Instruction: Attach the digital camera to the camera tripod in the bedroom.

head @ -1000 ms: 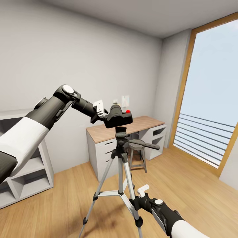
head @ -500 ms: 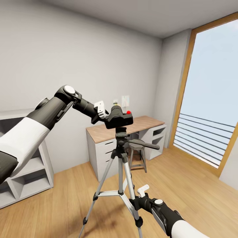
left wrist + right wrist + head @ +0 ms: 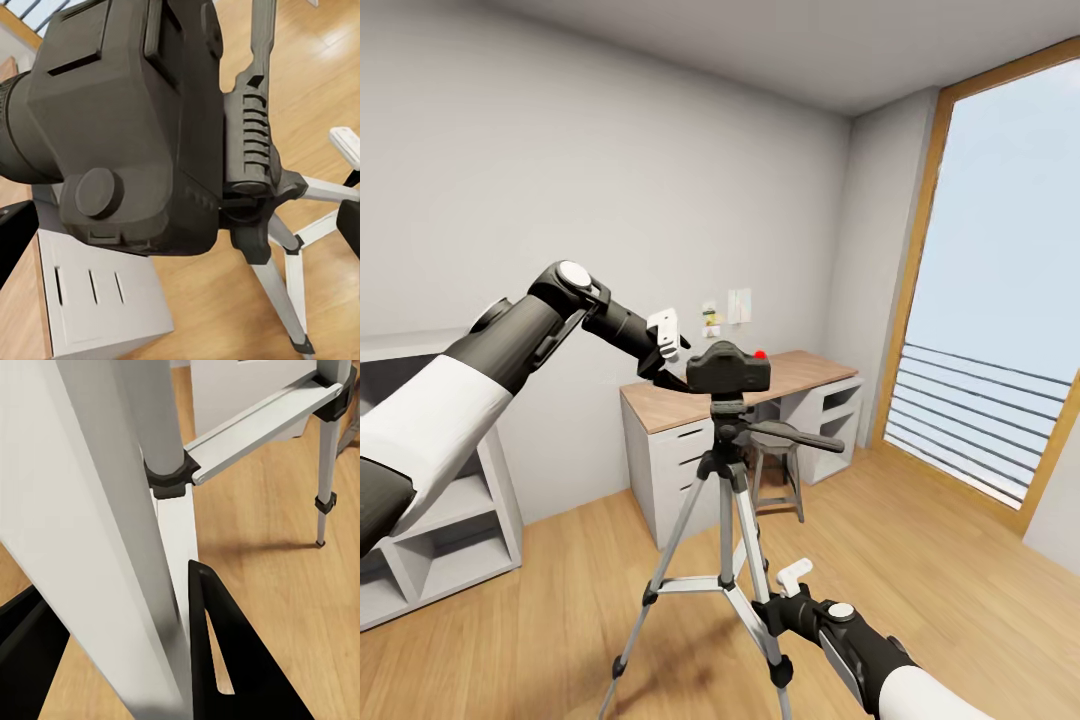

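1. The small black chunky digital camera [image 3: 729,368] with a red button sat level on the black head of the tall silver-legged camera tripod [image 3: 726,500].
2. The left hand [image 3: 672,352] was beside it, fingers apart.
3. The left wrist view showed the camera's top [image 3: 127,127] against the ribbed mount.
4. The right hand [image 3: 782,590] was clamped on a tripod leg [image 3: 112,547].

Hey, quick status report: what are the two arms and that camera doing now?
Left tool open beside the digital camera. Camera seated on camera tripod. Right tool clamped on a tripod leg. Nothing blocking.
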Tool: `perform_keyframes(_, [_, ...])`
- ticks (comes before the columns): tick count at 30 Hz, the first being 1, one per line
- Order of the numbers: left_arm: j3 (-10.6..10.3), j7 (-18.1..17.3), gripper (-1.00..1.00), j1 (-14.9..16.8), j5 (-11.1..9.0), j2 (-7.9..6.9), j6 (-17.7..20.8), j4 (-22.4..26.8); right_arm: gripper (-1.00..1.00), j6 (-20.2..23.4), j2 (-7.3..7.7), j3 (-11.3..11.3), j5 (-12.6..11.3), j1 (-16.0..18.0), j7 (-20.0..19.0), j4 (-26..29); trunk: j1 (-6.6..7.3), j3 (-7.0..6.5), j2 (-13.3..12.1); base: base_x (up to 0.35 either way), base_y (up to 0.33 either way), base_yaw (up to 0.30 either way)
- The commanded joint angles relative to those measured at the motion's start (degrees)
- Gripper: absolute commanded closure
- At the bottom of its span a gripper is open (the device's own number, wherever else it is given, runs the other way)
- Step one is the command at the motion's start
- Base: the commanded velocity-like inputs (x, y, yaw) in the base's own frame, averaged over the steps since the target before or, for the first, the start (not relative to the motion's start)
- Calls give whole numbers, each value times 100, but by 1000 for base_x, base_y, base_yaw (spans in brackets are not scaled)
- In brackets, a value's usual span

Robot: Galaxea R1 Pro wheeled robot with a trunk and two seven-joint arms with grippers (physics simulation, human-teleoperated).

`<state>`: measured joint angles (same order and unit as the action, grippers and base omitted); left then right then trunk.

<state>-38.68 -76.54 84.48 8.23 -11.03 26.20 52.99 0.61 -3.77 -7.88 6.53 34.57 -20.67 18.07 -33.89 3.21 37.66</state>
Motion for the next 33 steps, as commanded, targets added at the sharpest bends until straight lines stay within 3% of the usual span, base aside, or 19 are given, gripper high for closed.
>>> perform_keyframes(1, [-8,-20,-100,7,17,-5,60,9,100,9,-1,-3,67,6,-8,11,-2,11,10,0,0,0])
perform_keyframes(17, [-7,-10,-100,7,-9,-18,60,-2,100,9,-1,-3,67,6,-8,12,-2,11,10,0,0,0])
perform_keyframes(21, [93,38,-100,7,-26,-57,65,-11,100,9,-1,-3,67,6,-8,12,-2,11,10,0,0,0])
perform_keyframes(25, [614,270,-100,7,-70,-143,74,-16,100,9,-1,-3,67,6,-8,11,-2,11,10,0,0,0])
perform_keyframes(27, [1398,561,-100,7,-127,-232,88,-53,100,9,-1,-3,67,6,-8,10,-2,11,10,0,0,0])
perform_keyframes(29, [1785,692,-100,7,-160,-269,100,-116,100,9,-1,-3,67,6,-8,11,-2,11,10,0,0,0])
perform_keyframes(30, [2262,841,-100,7,-192,-307,111,-309,100,11,-1,-3,67,6,-8,8,-2,11,10,0,0,0])
perform_keyframes(33, [2672,1014,-100,7,-212,-347,124,-719,100,15,-1,-3,67,6,-8,9,-2,11,10,0,0,0])
